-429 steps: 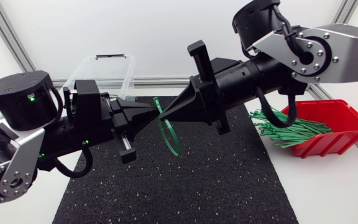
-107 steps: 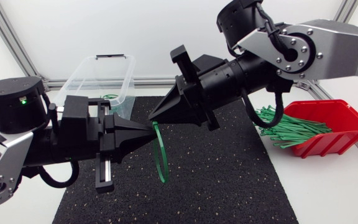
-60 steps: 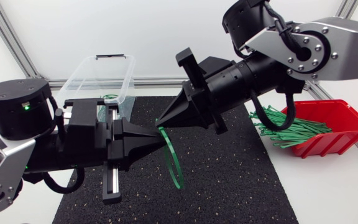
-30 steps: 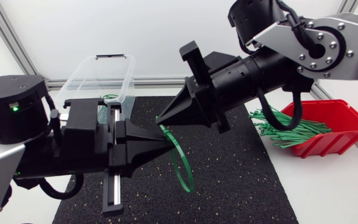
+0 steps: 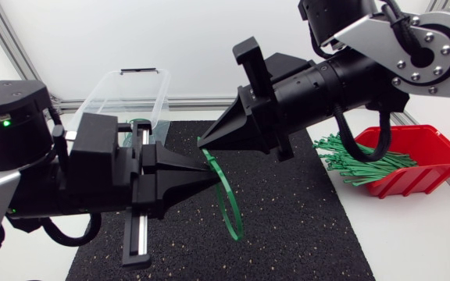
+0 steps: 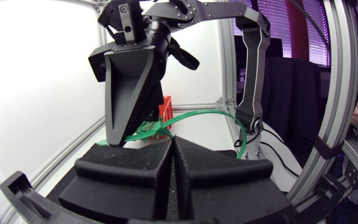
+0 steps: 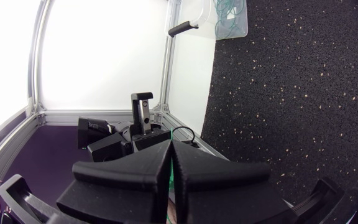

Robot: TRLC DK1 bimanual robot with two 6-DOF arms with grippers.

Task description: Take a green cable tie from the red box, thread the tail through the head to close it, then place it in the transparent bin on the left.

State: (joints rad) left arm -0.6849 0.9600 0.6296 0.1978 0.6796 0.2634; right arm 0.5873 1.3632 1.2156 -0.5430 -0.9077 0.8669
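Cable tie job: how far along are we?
Done: one green cable tie is out of the red box. In hand: both the left gripper and right gripper pinch it above the mat, bent into a loop; whether the tail is through the head cannot be seen. Left: confirm closure, then drop it in the transparent bin.

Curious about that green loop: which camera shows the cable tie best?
The head view: the cable tie shows as a whole loop against the mat. The left wrist view catches one arc; in the right wrist view, the right tool hides it.
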